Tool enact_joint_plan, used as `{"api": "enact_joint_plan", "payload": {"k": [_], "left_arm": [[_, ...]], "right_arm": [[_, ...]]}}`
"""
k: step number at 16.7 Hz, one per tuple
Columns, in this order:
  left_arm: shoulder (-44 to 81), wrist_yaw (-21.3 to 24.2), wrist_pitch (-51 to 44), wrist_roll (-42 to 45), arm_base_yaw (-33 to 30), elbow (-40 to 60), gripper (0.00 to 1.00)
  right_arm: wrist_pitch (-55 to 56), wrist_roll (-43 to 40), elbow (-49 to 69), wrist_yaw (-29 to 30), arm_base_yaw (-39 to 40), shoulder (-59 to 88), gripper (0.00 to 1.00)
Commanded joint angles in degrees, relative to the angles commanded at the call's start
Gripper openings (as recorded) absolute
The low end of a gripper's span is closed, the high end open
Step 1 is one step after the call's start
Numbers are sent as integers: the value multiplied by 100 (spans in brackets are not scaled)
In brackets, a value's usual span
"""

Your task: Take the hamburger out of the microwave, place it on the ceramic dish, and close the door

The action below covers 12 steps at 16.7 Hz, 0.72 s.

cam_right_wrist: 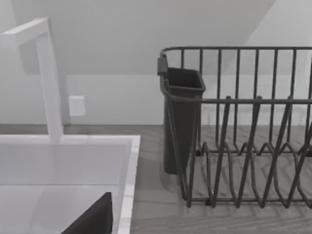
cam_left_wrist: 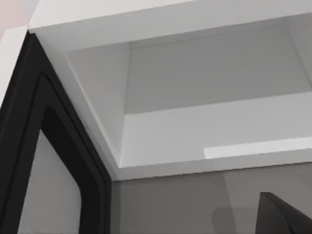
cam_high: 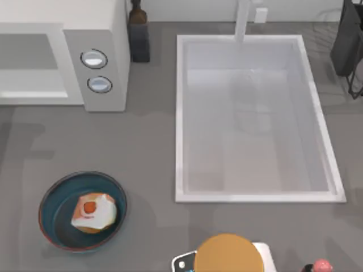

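The hamburger lies inside the ceramic dish on the counter at the front left. At the back left stands the white microwave, its grey cavity open with nothing in it, and its two knobs sit on the panel. The left wrist view looks into that cavity, with the door swung open beside it. A dark part of my left gripper shows at that view's edge. A dark part of my right gripper hangs over the sink corner, near the dish rack.
A large white sink with a faucet takes up the middle and right. A dark bottle stands beside the microwave. A wire dish rack is at the back right. An orange-tan round disc sits at the front edge.
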Motion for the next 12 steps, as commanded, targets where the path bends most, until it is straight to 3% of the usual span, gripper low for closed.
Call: {"api": "enact_joint_plan", "payload": {"k": [7,12], "left_arm": [[3129,2094,-2464,2083,3243,3462,0],[4387,2917,-3654,3369,4496,4418,0]], "right_arm": [[0,0,0,0,0,0,100],[0,0,0,0,0,0,100]]}}
